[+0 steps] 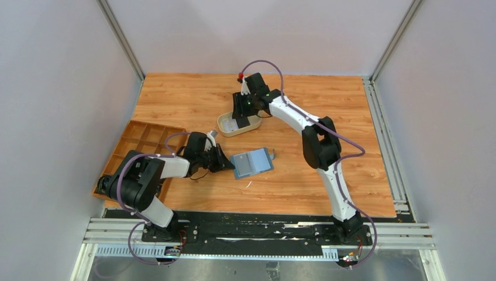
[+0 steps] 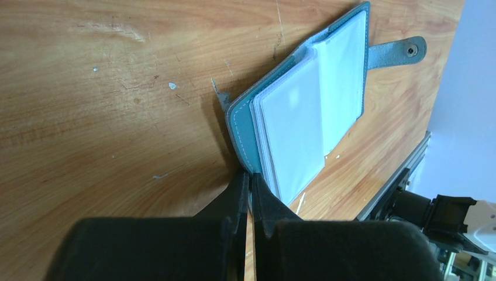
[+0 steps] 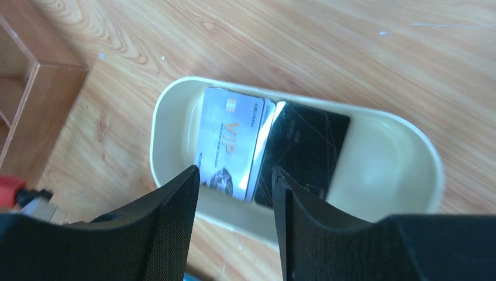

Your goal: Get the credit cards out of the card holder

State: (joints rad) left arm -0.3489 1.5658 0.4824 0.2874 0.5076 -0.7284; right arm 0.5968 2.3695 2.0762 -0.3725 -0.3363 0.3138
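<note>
The teal card holder [image 1: 252, 163] lies open on the table, with its snap tab [image 2: 403, 50] at the right edge. Pale whitish plastic sleeves sit inside it. My left gripper [image 1: 228, 164] is at its left edge, and the left wrist view shows the jaws [image 2: 250, 178] shut on the teal cover's near corner [image 2: 243, 126]. My right gripper [image 1: 241, 110] hangs open and empty [image 3: 234, 171] over the beige oval tray [image 3: 175, 93]. A silver VIP card [image 3: 231, 137] and a black card [image 3: 304, 152] lie in that tray.
A wooden divided organiser [image 1: 143, 140] sits at the table's left edge, and its corner shows in the right wrist view [image 3: 23, 99]. The beige tray [image 1: 225, 127] stands behind the card holder. Aluminium rails run along the near and right edges.
</note>
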